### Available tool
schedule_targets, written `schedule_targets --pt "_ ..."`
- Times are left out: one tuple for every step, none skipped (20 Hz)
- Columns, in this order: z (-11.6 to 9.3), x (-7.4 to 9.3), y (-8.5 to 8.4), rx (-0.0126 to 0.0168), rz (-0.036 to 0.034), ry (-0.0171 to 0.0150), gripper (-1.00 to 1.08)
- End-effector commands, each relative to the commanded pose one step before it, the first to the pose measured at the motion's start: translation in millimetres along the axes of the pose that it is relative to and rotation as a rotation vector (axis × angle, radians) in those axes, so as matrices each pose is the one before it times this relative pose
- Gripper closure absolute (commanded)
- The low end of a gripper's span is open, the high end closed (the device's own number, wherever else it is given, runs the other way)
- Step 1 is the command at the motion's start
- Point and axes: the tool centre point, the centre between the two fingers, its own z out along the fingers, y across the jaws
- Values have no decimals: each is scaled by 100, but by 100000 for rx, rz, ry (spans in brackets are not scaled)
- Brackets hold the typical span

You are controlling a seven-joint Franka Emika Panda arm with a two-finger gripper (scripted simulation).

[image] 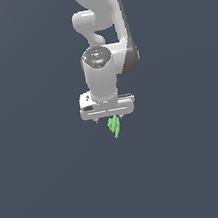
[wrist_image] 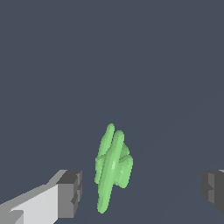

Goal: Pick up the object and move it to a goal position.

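The white arm [image: 103, 36] comes down from the top of the exterior view, folds at a rounded joint, and ends in a wrist pointing straight down. Below it the gripper [image: 108, 117] has its broad white body lying level across the view. In the wrist view the two dark-padded fingers [wrist_image: 70, 192] stand far apart, one at each side of the frame, with a wide gap between them and nothing touching either pad.
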Motion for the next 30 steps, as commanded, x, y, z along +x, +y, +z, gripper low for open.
schedule_targets --pt "122 -65 -71 49 456 46 -92" --pt "125 -70 -46 1 447 24 -92" --pt "158 -89 -57 9 581 36 -92" --pt "188 -106 -77 27 708 53 -92" --pt "218 -124 -89 41 842 69 -92" --pt "247 -144 -101 50 967 81 -92" --pt "276 -165 -108 52 1089 90 -92" --pt "307 -190 -116 50 1211 96 -92" --pt "336 -215 -121 50 1338 105 -92" --pt "364 -241 -125 54 1469 115 -92" --pt "392 -269 -130 56 1600 126 -92" --pt "413 -295 -127 55 1713 135 -92" --pt "388 -288 -111 47 1633 129 -92" --pt "353 -271 -93 39 1506 119 -92" --pt "319 -252 -77 33 1378 109 -92" --pt "286 -232 -64 27 1249 100 -92" --pt "253 -211 -51 22 1120 90 -92" --pt "221 -188 -42 18 989 80 -92" --pt "190 -165 -33 14 858 70 -92" --pt "160 -140 -25 11 728 59 -92" --pt "130 -116 -20 8 594 49 -92" --pt "101 -90 -13 6 464 38 -92" --pt "72 -65 -10 4 330 27 -92" --pt "43 -39 -4 2 201 17 -92" --pt "14 -13 0 1 69 6 -92" --pt "-59 53 -6 -22 -466 -107 -92" --pt "35 -2 -2 0 0 0 -92" --pt "104 -5 -5 0 0 0 -92" --pt "173 -9 -7 0 0 0 -92" --pt "236 -7 16 0 48 10 -92"
